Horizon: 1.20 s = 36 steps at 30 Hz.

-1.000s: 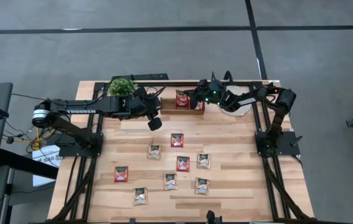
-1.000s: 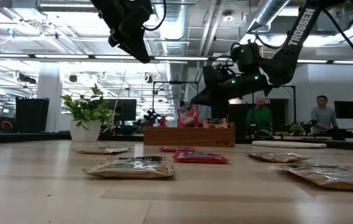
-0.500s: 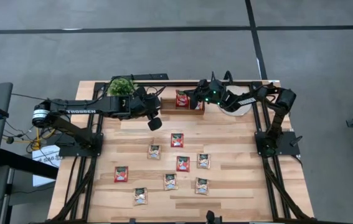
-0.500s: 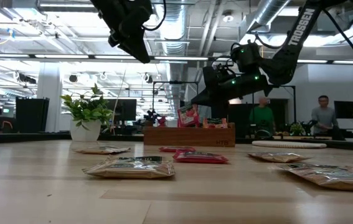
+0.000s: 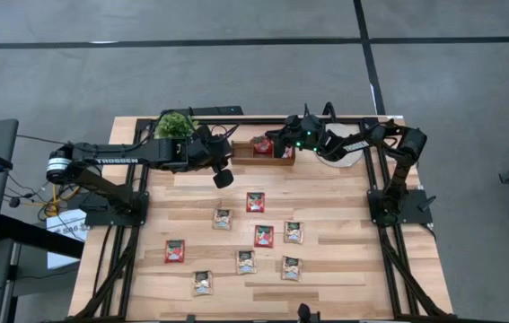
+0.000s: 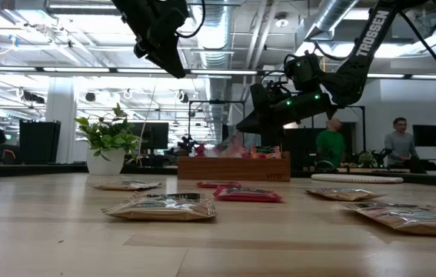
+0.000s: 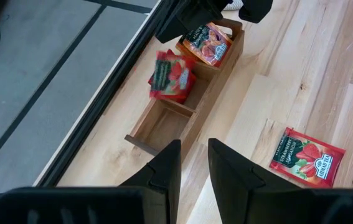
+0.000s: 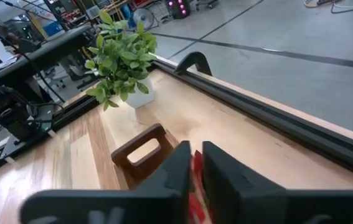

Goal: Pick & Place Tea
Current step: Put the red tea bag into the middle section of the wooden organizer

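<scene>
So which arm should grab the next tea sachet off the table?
Left, probably. Its claw hangs free near the closest red sachet, while the right claw is occupied over the wooden tray.

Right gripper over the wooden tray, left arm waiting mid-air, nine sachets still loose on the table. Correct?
Not quite: eight sachets lie loose, not nine. The high view shows them, from one red sachet down to the one nearest the front edge. The rest holds: the right gripper is over the wooden tray, and the left gripper waits in mid-air.
</scene>
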Motion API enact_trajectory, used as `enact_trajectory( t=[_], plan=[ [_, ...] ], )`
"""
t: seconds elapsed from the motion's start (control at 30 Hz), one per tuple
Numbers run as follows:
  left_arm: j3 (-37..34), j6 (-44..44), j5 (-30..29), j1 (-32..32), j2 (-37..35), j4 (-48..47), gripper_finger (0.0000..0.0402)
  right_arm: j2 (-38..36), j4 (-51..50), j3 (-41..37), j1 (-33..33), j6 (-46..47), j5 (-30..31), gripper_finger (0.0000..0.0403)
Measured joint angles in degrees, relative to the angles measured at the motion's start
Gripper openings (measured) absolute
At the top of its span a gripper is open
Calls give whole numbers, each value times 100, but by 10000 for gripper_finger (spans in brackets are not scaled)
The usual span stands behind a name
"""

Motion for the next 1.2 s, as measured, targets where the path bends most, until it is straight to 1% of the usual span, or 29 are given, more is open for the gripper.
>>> enact_trajectory(
  t=[0.13, 0.23, 0.43, 0.57, 0.63, 0.73, 0.83, 0.9, 1.0, 1.1, 1.13, 1.2],
  plan=[
    [0, 2, 1, 1, 0, 2, 74, 0, 4, 0, 0, -17, 98, 77],
    [0, 1, 1, 2, 0, 0, 74, -2, 5, 0, 0, -104, 106, 90],
    [0, 2, 2, 2, 0, 1, 74, -2, 6, 0, -4, -146, 103, 89],
    [0, 2, 2, 2, 0, 2, 74, -4, -118, 49, -22, -479, 80, 88],
    [0, 2, 2, 0, 2, 2, 74, -27, -563, 238, -69, -728, -98, 88],
    [0, 2, 2, 0, 1, 0, 74, -48, -1742, 748, -119, -1386, -349, 88],
    [0, 2, 2, 0, 2, 0, 74, -44, -3174, 1400, -120, -2245, -345, 88],
    [0, 2, 2, 0, 2, 0, 74, -46, -3829, 1782, -136, -2739, -275, 88],
    [0, 2, 2, 0, 2, 0, 74, -47, -4389, 2138, -225, -3134, -172, 88],
    [0, 2, 2, 0, 2, 0, 74, -48, -4619, 2340, -397, -3153, -215, 88],
    [0, 4, 2, 0, 2, 0, 74, -48, -4697, 2360, -450, -3150, -283, 88],
    [0, 5, 2, 0, 2, 0, 74, -46, -4881, 2363, -557, -3147, -603, 88]
  ],
)
